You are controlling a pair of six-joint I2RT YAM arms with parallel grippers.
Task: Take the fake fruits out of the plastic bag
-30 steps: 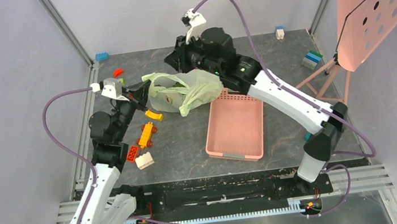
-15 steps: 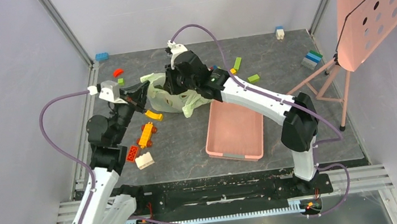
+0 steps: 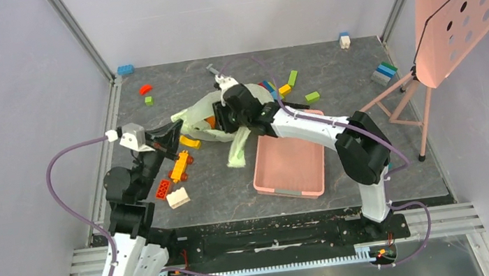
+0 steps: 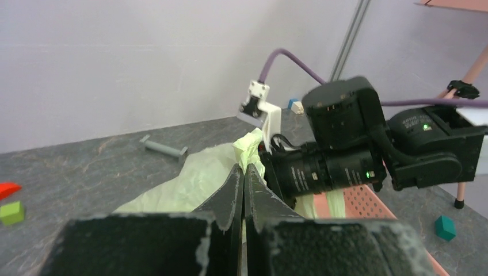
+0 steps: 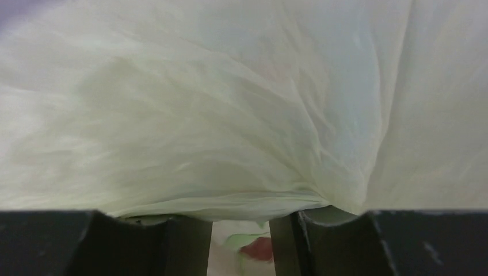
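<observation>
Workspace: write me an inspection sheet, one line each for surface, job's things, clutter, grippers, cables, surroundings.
Surface: dark grey table; no spills seen.
Job's things: pale green plastic bag lies crumpled just left of the pink basket. An orange-red shape, likely a fruit, shows in the bag; no fruit seen outside it.
Clutter: toy blocks scattered at left and along the back; the basket holds nothing.
Grippers: left gripper shut, pinching the bag's left edge; right gripper open, bag film draped over its fingers.
Cables: purple cable loops off each wrist; no snag seen.
Surroundings: pale walls, metal frame posts, pink perforated panel on a stand at right.
</observation>
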